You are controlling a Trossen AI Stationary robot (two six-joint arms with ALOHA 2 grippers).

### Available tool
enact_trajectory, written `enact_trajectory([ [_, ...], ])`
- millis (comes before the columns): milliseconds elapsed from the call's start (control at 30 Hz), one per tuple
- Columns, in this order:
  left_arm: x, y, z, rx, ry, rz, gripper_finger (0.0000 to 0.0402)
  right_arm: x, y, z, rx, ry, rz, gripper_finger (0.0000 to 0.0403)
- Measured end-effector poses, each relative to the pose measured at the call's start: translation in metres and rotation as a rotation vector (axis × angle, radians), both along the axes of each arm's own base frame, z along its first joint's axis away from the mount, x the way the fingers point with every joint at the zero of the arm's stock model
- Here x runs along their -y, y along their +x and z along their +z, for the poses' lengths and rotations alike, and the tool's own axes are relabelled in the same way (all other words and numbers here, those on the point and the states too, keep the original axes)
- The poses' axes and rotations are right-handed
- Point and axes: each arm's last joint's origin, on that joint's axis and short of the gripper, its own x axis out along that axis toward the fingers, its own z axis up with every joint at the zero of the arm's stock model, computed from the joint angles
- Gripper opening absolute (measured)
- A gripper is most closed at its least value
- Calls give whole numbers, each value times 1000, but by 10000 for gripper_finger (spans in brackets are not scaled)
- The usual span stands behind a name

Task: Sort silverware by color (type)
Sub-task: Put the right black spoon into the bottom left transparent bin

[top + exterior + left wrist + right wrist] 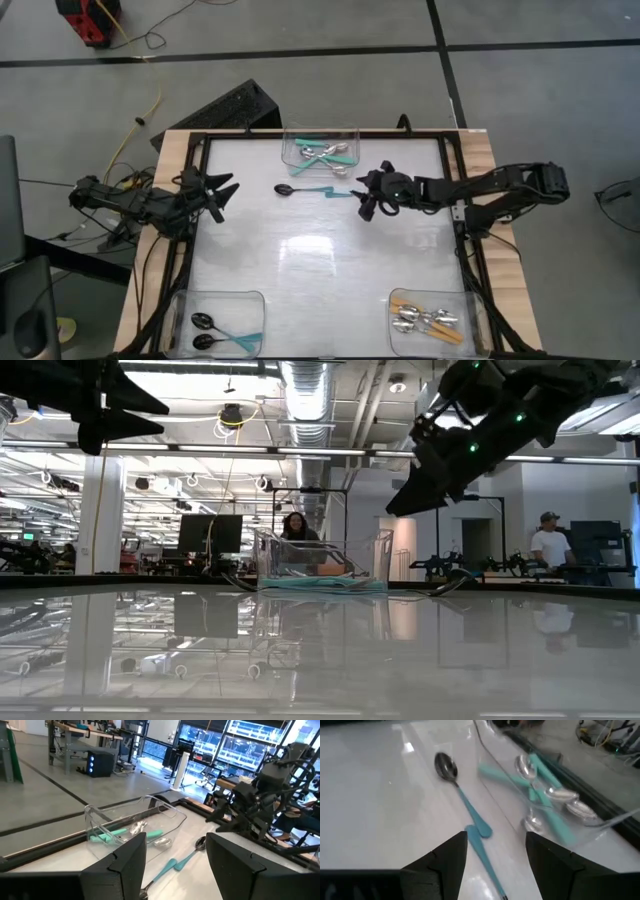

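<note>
A spoon (455, 785) with a dark bowl and a teal handle lies flat on the white table, just in front of the far clear bin (320, 148). It also shows in the high view as spoon (300, 189). A second teal handle (482, 855) lies end to end with it, and its bowl is hidden under my right gripper. My right gripper (366, 198) hangs open above that handle, slanting down, touching nothing. My left gripper (222, 190) stands open and level at the table's left edge. The far bin holds several silver spoons with teal handles (545, 795).
A clear bin (222, 322) at the near left holds black-bowled teal spoons. Another clear bin (430, 320) at the near right holds silver spoons with orange handles. A black frame (196, 230) runs round the table. People stand in the room beyond.
</note>
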Motion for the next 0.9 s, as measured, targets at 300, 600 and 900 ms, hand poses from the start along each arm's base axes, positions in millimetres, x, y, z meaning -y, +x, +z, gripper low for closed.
enact_trajectory([
  [300, 0, 0, -2, -17, 0, -2, 190, 4, 14, -24, -72, -47, 28, 230],
  [600, 0, -1, -3, -33, 4, 7, 190, 5, 15, -35, -129, -53, 40, 230],
  [900, 0, -1, -4, -37, 1, 8, 190, 9, 17, -40, -156, -71, 43, 230],
])
